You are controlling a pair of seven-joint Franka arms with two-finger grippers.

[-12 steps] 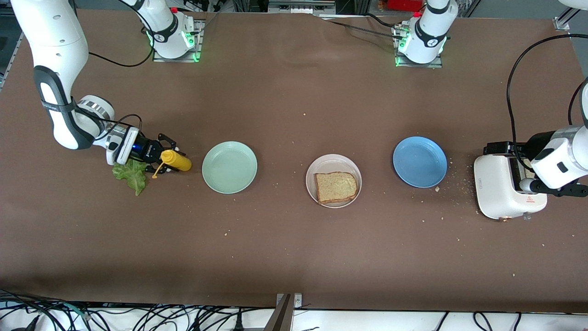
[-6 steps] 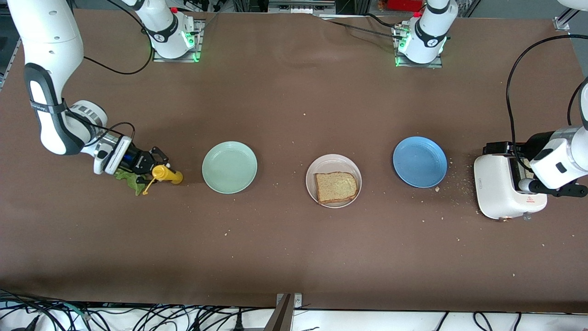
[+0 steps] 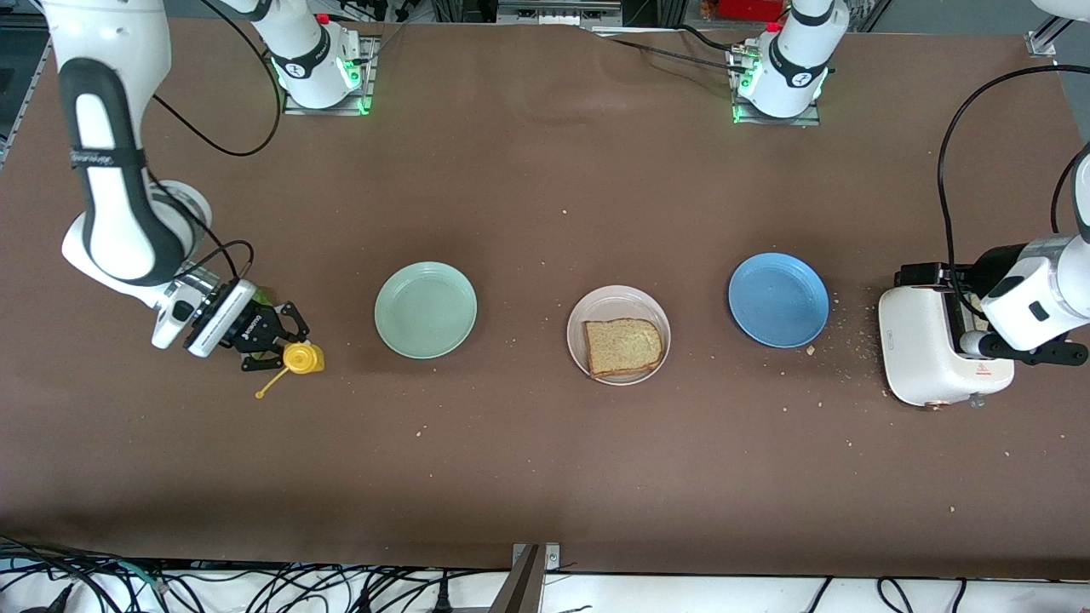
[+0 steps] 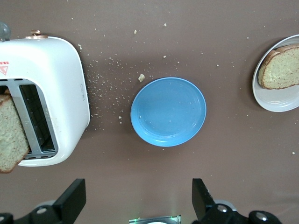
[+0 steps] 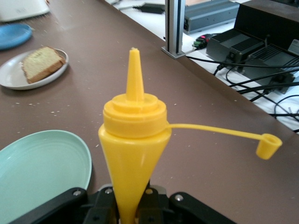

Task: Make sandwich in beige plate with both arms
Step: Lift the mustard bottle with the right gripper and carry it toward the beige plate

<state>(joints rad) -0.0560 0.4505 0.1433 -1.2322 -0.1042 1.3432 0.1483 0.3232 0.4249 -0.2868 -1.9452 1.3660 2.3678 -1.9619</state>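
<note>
Brown table (image 3: 545, 443) carries a row of items running from the right arm's end to the left arm's end.

White toaster (image 3: 924, 349) stands at the left arm's end. One bread slice (image 4: 10, 135) protrudes from a slot; the second slot shows no bread. Crumbs lie scattered between toaster and blue plate.

Left arm (image 3: 1043, 294) is positioned over the toaster. Left gripper (image 4: 138, 198) hangs above the table beside the toaster, fingers (image 4: 72, 198) spread wide, nothing between them.

Right arm (image 3: 115, 196) reaches down at its own end of the table. Right gripper (image 3: 274, 351) is clamped on the body of a yellow squeeze bottle (image 3: 300, 358). Right wrist view shows the jaws squeezing the bottle's body narrow, nozzle pointing away from the gripper, open cap (image 5: 268, 145) dangling on its strap to one side. Whether the bottle is touching the table cannot be told.

Mint green plate (image 3: 426, 309) sits just beside the bottle, toward the middle; nothing on it.

Blue plate (image 3: 778, 300) sits between beige plate and toaster; nothing on it.

Beige plate (image 3: 619, 302) sits mid-table, between the mint green and blue plates. It holds one toasted bread slice (image 3: 622, 346), lying flat, on the portion of the plate nearer the front camera. No lettuce or second slice on it.

A sliver of green lettuce (image 3: 262, 296) shows just at the right wrist, mostly hidden by the arm.
</note>
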